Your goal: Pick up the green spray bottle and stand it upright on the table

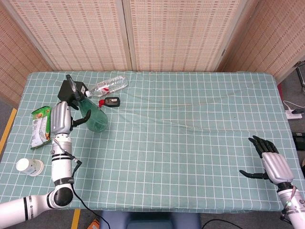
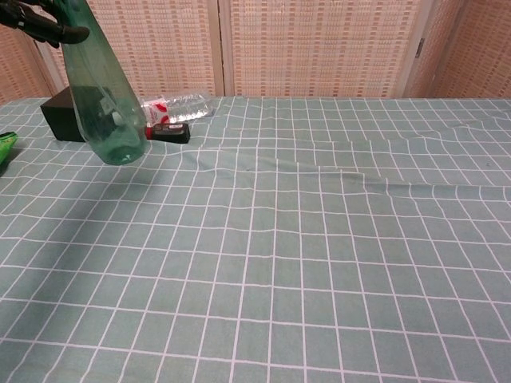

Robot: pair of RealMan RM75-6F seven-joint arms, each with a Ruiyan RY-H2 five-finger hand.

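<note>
The green spray bottle (image 1: 96, 119) (image 2: 99, 96) is see-through with a black nozzle at its top. It is held nearly upright over the back left of the table, leaning slightly. My left hand (image 1: 61, 119) grips it around the neck, and only the fingers (image 2: 41, 24) show in the chest view's top left corner. The bottle's base is above the cloth; I cannot tell by how much. My right hand (image 1: 269, 162) rests apart near the front right edge, fingers spread and holding nothing.
A black box (image 1: 69, 92) (image 2: 57, 120) sits just behind the bottle. Beside it lie a clear plastic bottle (image 1: 110, 85) (image 2: 177, 104) and a small black device (image 1: 112, 100) (image 2: 168, 132). A green snack packet (image 1: 40, 125) and a white jar (image 1: 28, 166) lie at the left edge.
</note>
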